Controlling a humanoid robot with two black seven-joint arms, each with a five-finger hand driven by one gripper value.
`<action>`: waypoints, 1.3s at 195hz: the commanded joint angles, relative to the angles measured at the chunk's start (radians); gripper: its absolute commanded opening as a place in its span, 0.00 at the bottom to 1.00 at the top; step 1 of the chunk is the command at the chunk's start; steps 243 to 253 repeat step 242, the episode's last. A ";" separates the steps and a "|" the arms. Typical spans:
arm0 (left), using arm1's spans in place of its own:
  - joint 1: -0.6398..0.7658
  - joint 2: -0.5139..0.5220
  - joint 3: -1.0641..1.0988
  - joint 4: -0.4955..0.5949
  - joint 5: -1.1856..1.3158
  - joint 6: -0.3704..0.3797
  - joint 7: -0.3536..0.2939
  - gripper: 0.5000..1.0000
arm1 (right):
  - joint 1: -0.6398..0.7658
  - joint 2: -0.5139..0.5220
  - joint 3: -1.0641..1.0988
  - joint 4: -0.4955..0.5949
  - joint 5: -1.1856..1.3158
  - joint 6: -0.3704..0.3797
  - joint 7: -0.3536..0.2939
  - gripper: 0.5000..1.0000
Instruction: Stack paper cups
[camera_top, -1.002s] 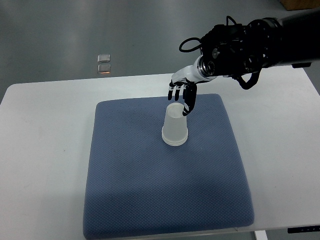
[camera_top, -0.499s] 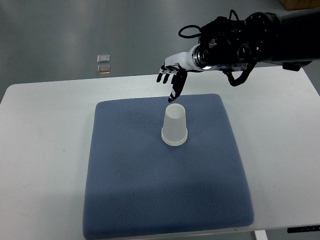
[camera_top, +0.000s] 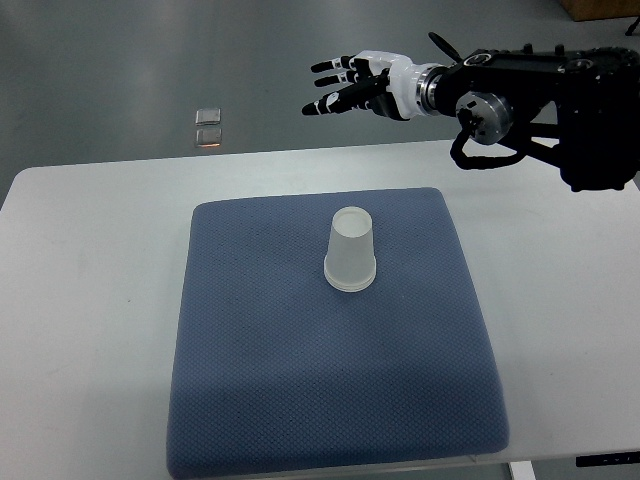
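Right robot hand (camera_top: 355, 86) at upper centre of frame, fingers spread, empty, well apart from cup. Translucent paper cup (camera_top: 351, 249) upside down, mid-frame on textured blue mat (camera_top: 300, 380); white worktop (camera_top: 80, 300).

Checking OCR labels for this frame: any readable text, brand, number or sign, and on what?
None readable.
Translucent white paper cup, upside down on the blue textured mat: no print.
White table: blank.
Black-and-white right hand: no legible marking.
Two small floor squares: too small to tell.

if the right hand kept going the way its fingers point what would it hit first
Nothing, as far as the picture shows: the right hand points left, beyond the white table, clear of the upside-down translucent paper cup. Depth is uncertain.
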 joint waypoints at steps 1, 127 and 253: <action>0.000 0.000 0.001 0.000 0.001 -0.001 0.000 1.00 | -0.135 -0.022 0.200 -0.056 0.018 0.006 0.026 0.79; -0.002 0.000 -0.001 0.000 0.001 -0.001 0.001 1.00 | -0.631 0.067 0.935 -0.243 0.016 0.149 0.137 0.83; -0.003 0.000 0.002 0.001 0.001 -0.001 0.003 1.00 | -0.686 0.107 0.940 -0.255 -0.008 0.210 0.137 0.83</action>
